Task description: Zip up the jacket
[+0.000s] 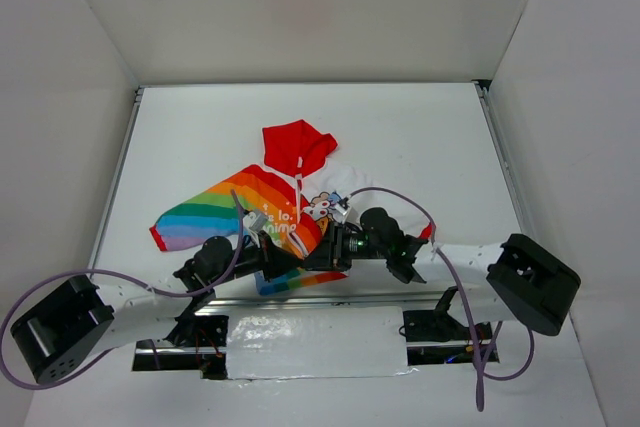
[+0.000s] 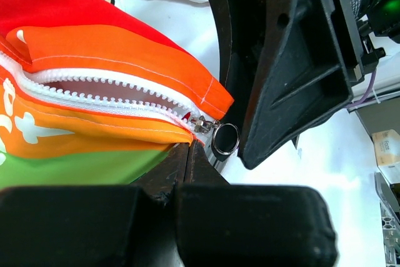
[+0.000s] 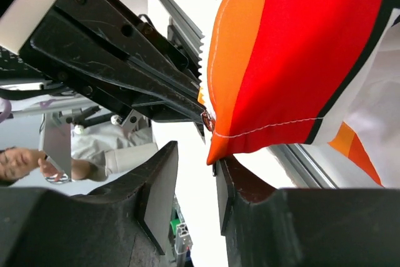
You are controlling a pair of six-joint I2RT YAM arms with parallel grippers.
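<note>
— Where was the jacket (image 1: 270, 202)?

— Spread out on the white counter (image 1: 420, 137), just ahead of both arms. The rainbow sleeve (image 1: 195, 219) reached out to the left, the red hood (image 1: 297, 150) lay at the far end, and the white half was on the right.

— And the left pincer (image 2: 189, 154)?

— Its fingers were pressed together on the jacket's bottom hem, right where the orange and green stripes met the zipper's foot.

— Was the zipper (image 2: 106, 89) done up?

— No. The white teeth gaped apart along the whole stretch that the left wrist view showed. The slider sat at the bottom, with its metal ring (image 2: 225, 140) just beside the closed fingertips.

— The right pincer (image 3: 195, 167)?

— It sat close against the left one at the hem. Its fingers stood parted with a clear gap between them. The orange-red hem corner hung just above that gap, near one finger, and was not clamped.
</note>
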